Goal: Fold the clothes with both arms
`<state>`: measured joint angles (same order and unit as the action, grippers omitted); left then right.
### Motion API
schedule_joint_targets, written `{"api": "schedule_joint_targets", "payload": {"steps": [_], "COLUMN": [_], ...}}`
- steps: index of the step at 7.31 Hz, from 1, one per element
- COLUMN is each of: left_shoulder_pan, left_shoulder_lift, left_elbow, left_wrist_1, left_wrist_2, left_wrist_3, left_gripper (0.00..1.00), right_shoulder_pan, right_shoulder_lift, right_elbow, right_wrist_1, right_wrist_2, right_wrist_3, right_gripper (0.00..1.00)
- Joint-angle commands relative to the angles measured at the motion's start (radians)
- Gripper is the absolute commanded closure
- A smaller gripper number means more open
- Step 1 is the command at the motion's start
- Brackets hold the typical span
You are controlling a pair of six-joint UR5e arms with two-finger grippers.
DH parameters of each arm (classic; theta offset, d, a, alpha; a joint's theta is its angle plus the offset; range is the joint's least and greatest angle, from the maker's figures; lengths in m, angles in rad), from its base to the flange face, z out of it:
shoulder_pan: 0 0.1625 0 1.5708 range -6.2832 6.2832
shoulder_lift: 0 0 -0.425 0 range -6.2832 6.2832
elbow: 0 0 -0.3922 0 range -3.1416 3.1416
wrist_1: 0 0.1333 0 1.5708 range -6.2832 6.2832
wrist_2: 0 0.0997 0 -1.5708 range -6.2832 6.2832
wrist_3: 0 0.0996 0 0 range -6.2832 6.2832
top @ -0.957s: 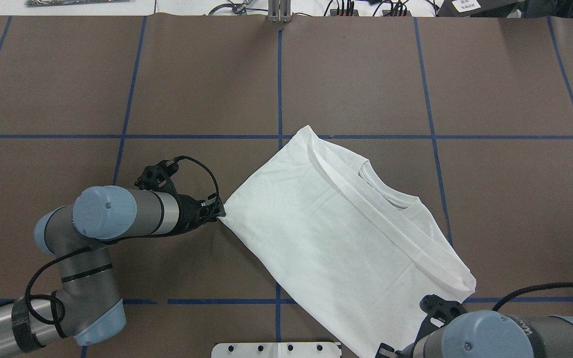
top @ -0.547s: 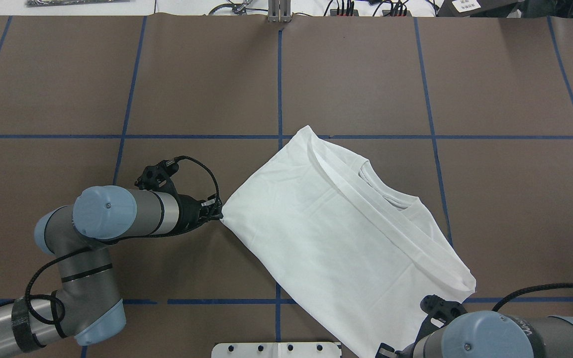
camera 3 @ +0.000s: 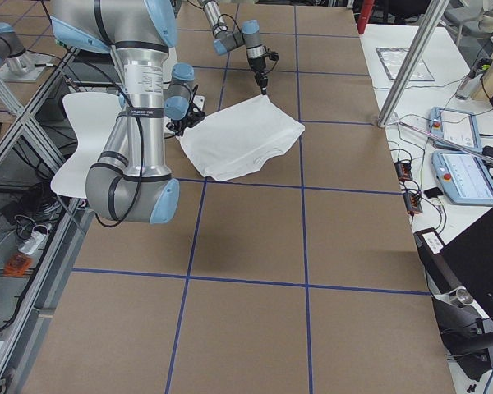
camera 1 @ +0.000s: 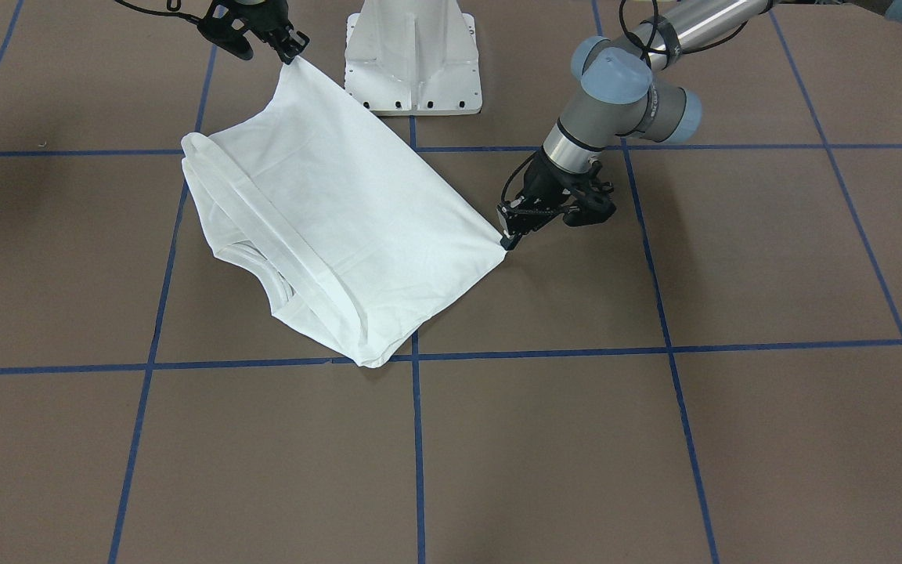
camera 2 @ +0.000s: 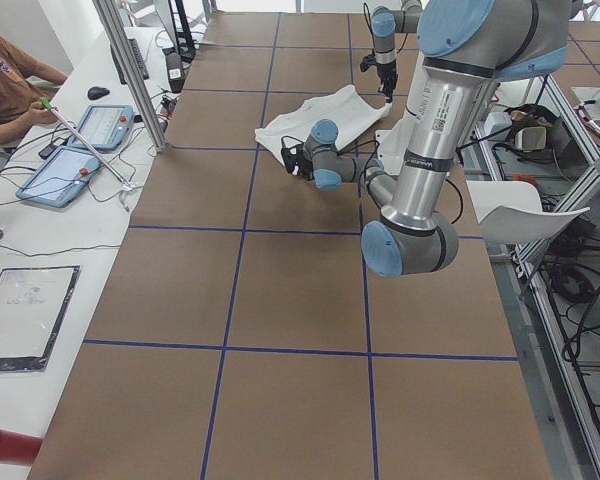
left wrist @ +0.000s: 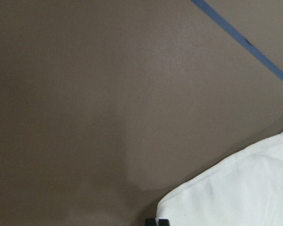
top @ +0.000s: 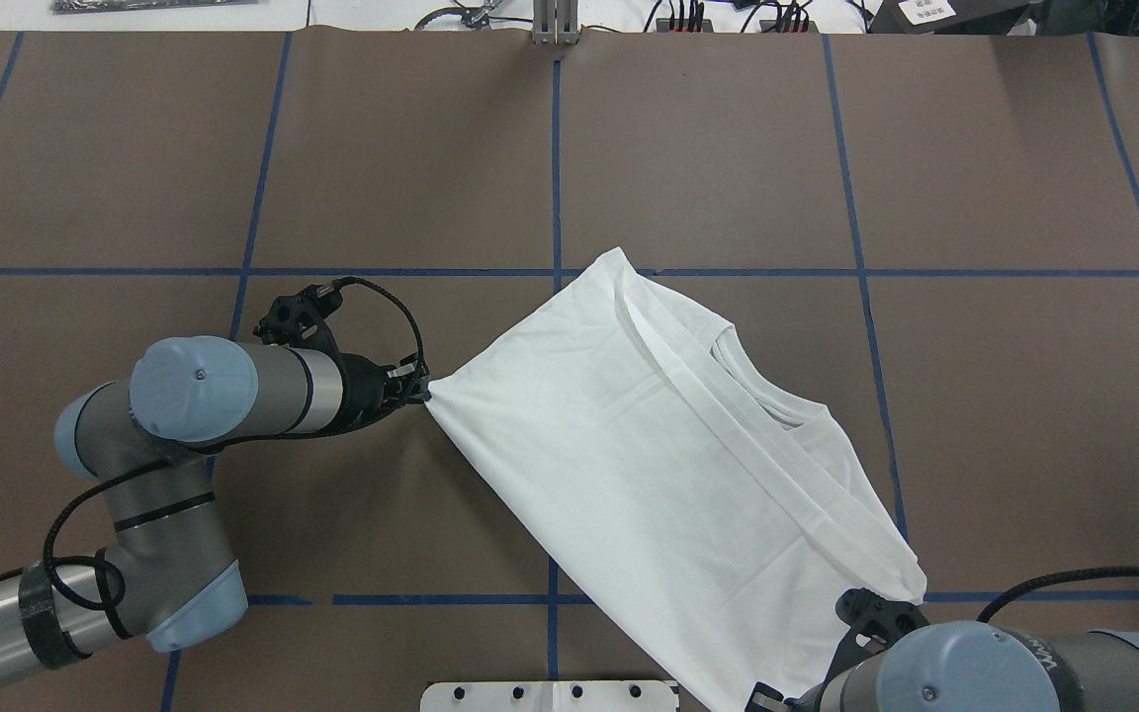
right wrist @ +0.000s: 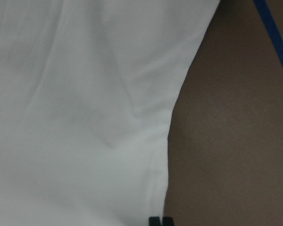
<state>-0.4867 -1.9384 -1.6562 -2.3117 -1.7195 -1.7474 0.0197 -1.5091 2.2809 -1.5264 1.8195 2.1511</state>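
Left fingers (camera 1: 509,233) and right fingers (camera 1: 292,47) are each pinching a T-shirt (top: 649,465) corner; the held edge is running diagonally between them.

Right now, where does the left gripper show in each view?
Front-facing: left gripper right of centre, at the shirt's right-hand corner.
Overhead: gripper left of centre, at the shirt's left-hand corner.
Exterior left: gripper upper middle, at the shirt's near edge.
Exterior right: gripper near the top, at the shirt's far corner.
Left wrist: gripper at the bottom edge.
Right wrist: not in it.
Shared landmark: the shirt corner it pinches.
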Motion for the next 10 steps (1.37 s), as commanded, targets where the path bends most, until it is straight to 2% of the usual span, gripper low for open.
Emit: {"api": "schedule_joint_targets", "payload": {"steps": [1, 4, 5, 6, 7, 9, 10], "left_shoulder_pan": [-0.070, -0.215, -0.246, -0.271, -0.286, -0.293, -0.293], "left_shoulder_lift": [-0.077, -0.212, -0.287, -0.383, -0.452, -0.510, -0.510], "left_elbow": [0.097, 0.307, 0.438, 0.633, 0.748, 0.841, 0.840], "left_wrist_1": [-0.002, -0.020, -0.085, -0.216, -0.253, -0.255, -0.255], "left_wrist_2": [0.000, 0.000, 0.000, 0.001, 0.008, 0.040, 0.040], "left_wrist_3": [0.035, 0.162, 0.190, 0.190, 0.209, 0.239, 0.239], "left_gripper": [1.00, 1.00, 1.00, 1.00, 1.00, 1.00, 0.86], "right_shoulder_pan": [0.012, 0.072, 0.101, 0.155, 0.205, 0.287, 0.302], "right_shoulder_lift": [0.001, 0.009, 0.015, 0.035, 0.064, 0.177, 0.211], "right_elbow": [0.000, -0.003, -0.006, -0.014, -0.032, -0.121, -0.151], "right_wrist_1": [0.000, 0.000, 0.000, 0.000, 0.000, 0.000, 0.000], "right_wrist_2": [-0.003, -0.005, -0.021, -0.026, -0.028, -0.032, -0.032], "right_wrist_3": [0.001, 0.000, 0.000, -0.002, -0.014, -0.020, -0.078], "right_gripper": [0.00, 0.00, 0.00, 0.00, 0.00, 0.00, 0.00]}}
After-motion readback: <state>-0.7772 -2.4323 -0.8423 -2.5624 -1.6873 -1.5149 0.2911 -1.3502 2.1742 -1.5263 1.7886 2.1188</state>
